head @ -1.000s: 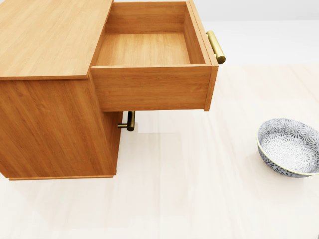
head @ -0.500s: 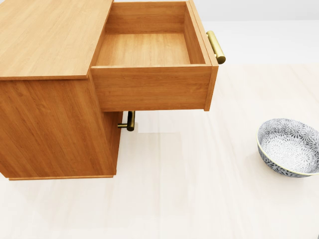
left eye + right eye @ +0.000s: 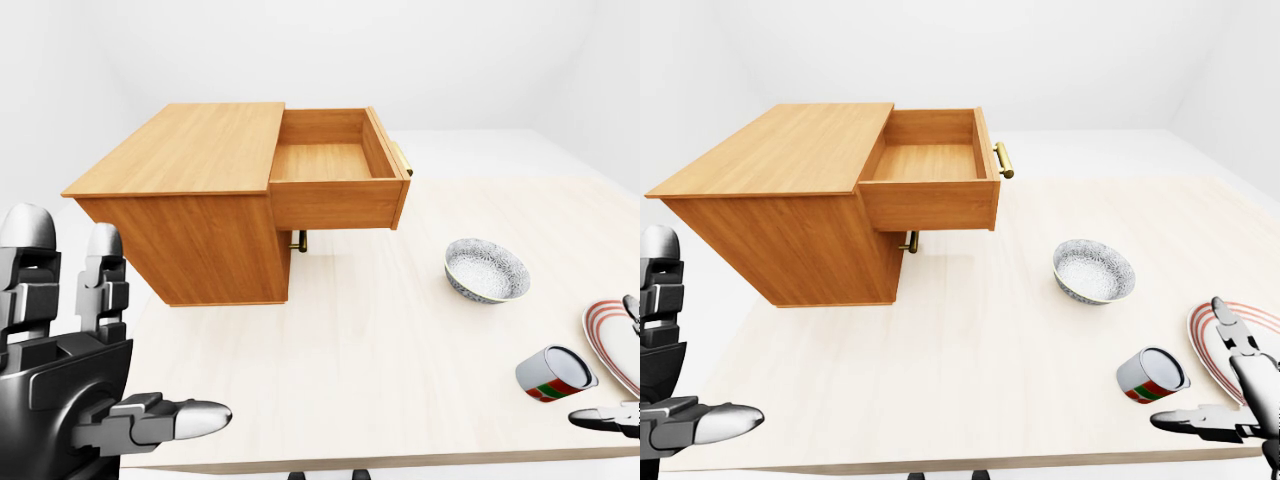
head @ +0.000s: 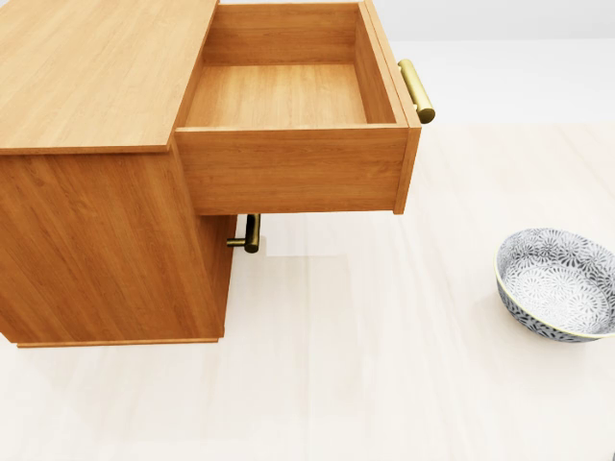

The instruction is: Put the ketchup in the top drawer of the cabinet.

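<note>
A wooden cabinet [image 3: 190, 200] sits at the upper left of the left-eye view on a pale tabletop [image 3: 370, 350]. Its top drawer [image 3: 335, 180] is pulled out and has nothing inside. The drawer's gold handle [image 4: 416, 90] shows best in the head view, and a second gold handle [image 4: 249, 233] peeks out from under the drawer, mostly hidden. A patterned bowl [image 3: 486, 270] sits to the right of the cabinet, well apart from it. In the head view the bowl is cut off at the right edge. The ketchup [image 3: 1152, 375] lies tipped on its side at the lower right of the right-eye view, near a striped plate [image 3: 1220, 350] that the right edge cuts off. The left hand [image 3: 70, 380] is at the lower left, fingers up and spread, holding nothing. The right hand [image 3: 1230, 395] is at the lower right, partly cut off, with fingers spread just beside the ketchup but not around it. Neither hand shows in the head view.
</note>
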Robot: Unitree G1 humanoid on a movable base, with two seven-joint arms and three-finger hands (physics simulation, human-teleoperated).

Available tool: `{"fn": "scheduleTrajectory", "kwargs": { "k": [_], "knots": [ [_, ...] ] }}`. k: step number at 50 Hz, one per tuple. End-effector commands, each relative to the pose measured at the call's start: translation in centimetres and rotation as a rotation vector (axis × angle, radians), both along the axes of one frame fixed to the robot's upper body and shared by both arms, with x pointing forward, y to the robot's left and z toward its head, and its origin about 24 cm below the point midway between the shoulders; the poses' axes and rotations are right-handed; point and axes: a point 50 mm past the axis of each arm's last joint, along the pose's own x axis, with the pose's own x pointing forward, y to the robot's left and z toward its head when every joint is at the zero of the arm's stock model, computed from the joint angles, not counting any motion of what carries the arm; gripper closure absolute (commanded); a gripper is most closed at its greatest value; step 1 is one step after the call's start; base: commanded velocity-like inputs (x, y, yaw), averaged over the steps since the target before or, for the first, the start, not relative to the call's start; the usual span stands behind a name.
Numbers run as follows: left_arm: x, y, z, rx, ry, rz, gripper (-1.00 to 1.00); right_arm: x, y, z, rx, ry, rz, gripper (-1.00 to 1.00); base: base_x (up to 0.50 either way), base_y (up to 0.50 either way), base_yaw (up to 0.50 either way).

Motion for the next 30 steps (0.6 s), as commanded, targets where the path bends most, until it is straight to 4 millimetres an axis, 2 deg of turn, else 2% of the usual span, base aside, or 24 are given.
{"fn": "scheduleTrajectory", "kwargs": {
  "k": [1, 21, 30],
  "knots": [
    [0.0, 0.0, -0.1, 0.001, 0.004, 0.0, -1.0, 0.3, -0.5, -1.7, 0.048, 0.065, 0.001, -1.0, 0.0, 0.0, 0.0],
    [0.1, -0.2, 0.0, 0.015, -0.005, 0.004, -1.0, 2.0, -1.2, -2.1, 0.062, 0.103, 0.037, -1.0, 0.0, 0.0, 0.0],
    [0.1, -0.3, -0.1, 0.016, -0.005, 0.005, -1.0, 2.0, -1.4, -3.4, 0.103, 0.147, 0.038, -1.0, 0.0, 0.0, 0.0]
  ]
}}
